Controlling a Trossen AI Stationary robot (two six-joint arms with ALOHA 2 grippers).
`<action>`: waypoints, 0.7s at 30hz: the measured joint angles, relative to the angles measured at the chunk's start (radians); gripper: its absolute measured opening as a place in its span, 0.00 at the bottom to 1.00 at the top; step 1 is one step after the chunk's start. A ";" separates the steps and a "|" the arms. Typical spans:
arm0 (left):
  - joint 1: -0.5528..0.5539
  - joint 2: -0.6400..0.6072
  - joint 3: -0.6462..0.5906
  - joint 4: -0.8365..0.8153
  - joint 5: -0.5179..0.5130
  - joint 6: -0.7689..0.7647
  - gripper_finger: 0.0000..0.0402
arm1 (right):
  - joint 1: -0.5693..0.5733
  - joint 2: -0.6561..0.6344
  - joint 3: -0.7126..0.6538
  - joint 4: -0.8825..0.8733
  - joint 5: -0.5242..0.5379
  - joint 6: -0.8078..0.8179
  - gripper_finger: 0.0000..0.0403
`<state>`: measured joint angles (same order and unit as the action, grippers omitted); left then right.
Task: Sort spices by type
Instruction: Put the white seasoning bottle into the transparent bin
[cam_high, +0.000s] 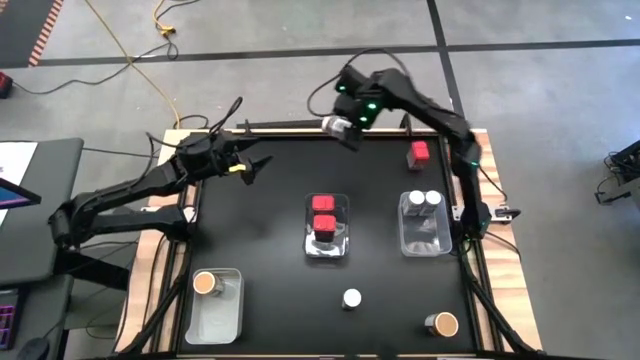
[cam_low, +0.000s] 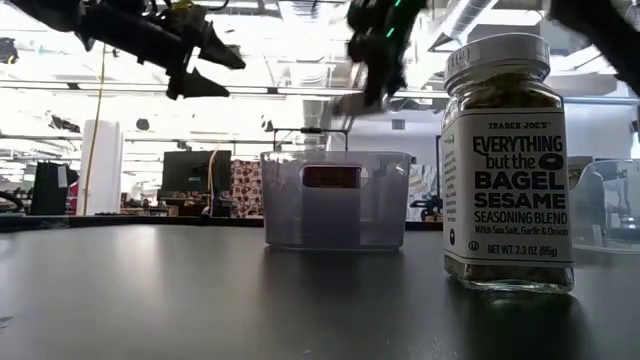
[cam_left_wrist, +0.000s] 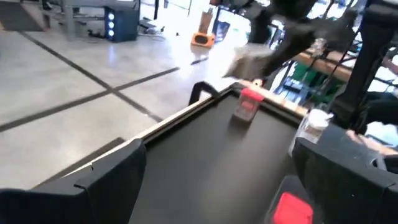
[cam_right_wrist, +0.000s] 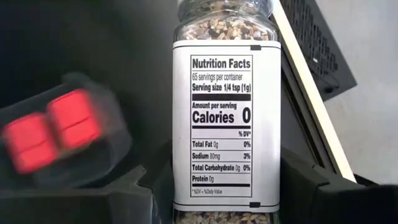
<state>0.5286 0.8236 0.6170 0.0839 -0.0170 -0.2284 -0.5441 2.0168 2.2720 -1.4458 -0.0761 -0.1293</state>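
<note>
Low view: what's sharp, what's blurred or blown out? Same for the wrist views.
Low view: the labelled glass seasoning jar is sharp; the right arm overhead smears with motion, and the ceiling lights glare. Right wrist view: the nutrition-label jar is crisp; the red square-topped containers blur. Left wrist view: soft throughout, the lone red-topped container included.

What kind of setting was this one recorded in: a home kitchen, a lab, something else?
Most likely a robotics lab or workshop, not a kitchen. The black table stands on a bare concrete floor marked with tape lines and crossed by a yellow cable; the low view shows an open hall with ceiling ducting.
</note>
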 joint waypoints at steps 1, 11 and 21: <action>-0.013 0.015 0.000 0.025 -0.007 -0.001 0.96 | 0.011 -0.053 -0.037 0.005 0.000 0.000 0.54; -0.234 0.308 0.118 0.158 -0.132 0.007 0.96 | 0.130 -0.729 -0.790 0.405 -0.002 0.124 0.54; -0.353 0.642 0.418 0.247 -0.150 0.115 0.96 | 0.192 -1.264 -1.515 1.136 0.000 0.361 0.54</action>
<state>0.1753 1.4652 1.0349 0.3313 -0.1675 -0.1131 -0.3522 0.7523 0.7569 -0.3099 -0.0765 0.2316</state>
